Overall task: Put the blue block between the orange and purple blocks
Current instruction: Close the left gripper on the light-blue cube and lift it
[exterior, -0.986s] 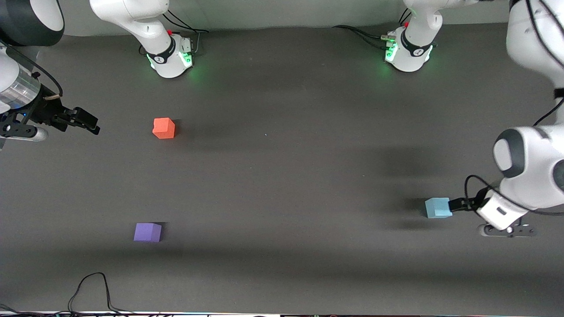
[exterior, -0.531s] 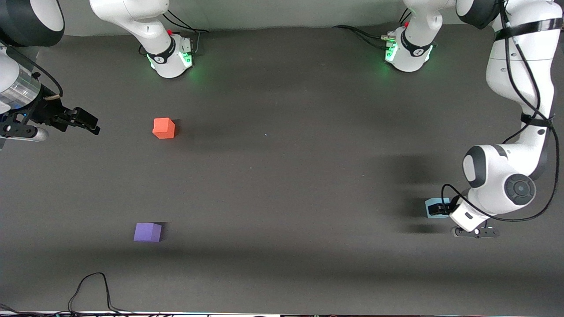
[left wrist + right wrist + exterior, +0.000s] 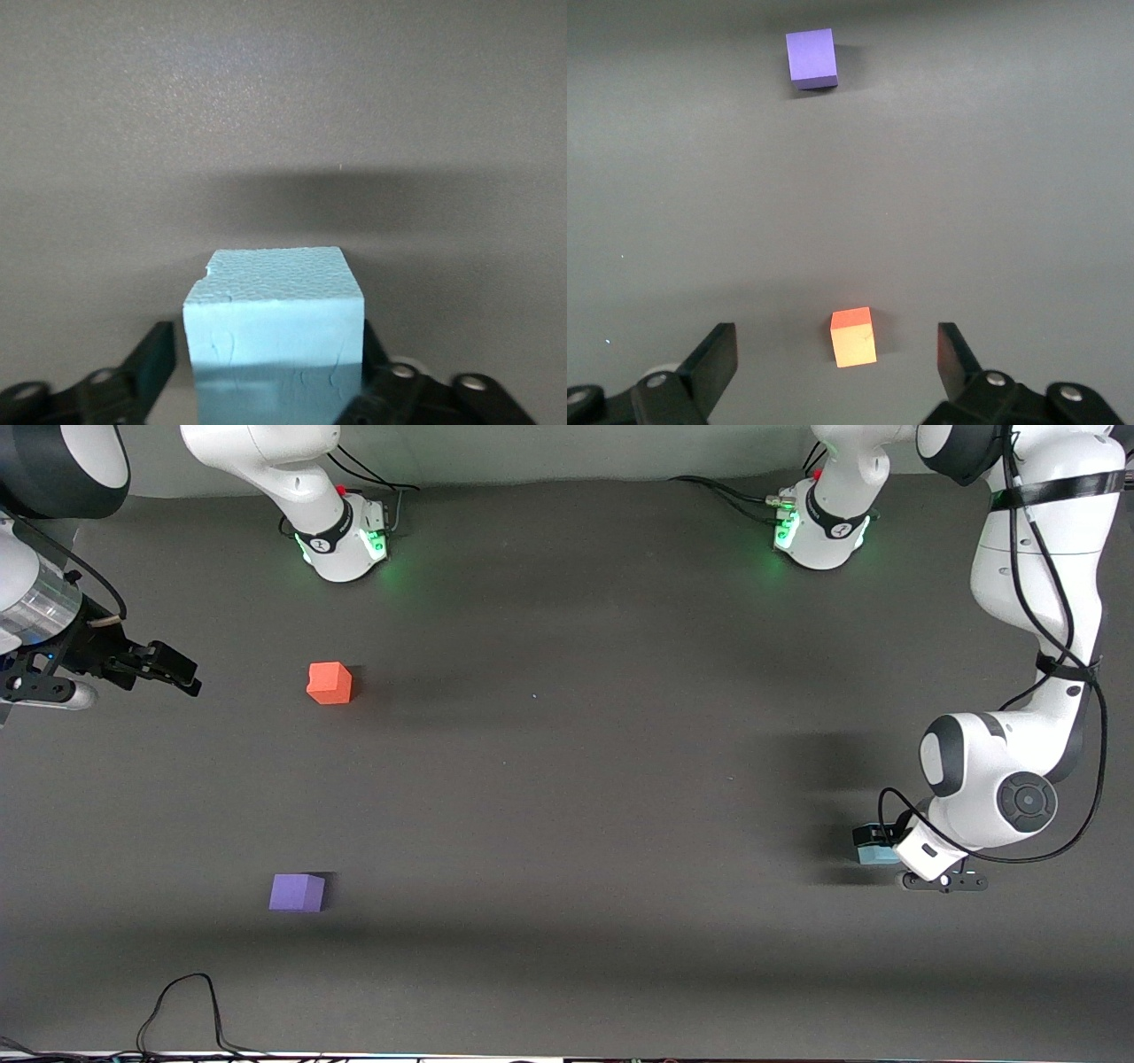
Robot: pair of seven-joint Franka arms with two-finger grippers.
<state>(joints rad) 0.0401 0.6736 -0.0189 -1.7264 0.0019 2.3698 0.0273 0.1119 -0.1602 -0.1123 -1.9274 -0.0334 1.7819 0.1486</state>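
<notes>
- Down at the left arm's end of the table, the left gripper (image 3: pixel 877 840) sits low around the blue block (image 3: pixel 275 341), one finger on each side of it, close against its faces; whether they are squeezing it, I cannot tell.
- Well apart from there, the orange block (image 3: pixel 330 683) and the purple block (image 3: pixel 297 892) sit on the table (image 3: pixel 567 779) toward the right arm's end, purple nearer the front camera.
- Off at that end the right gripper (image 3: pixel 168 669) waits with fingers spread wide, holding nothing.
</notes>
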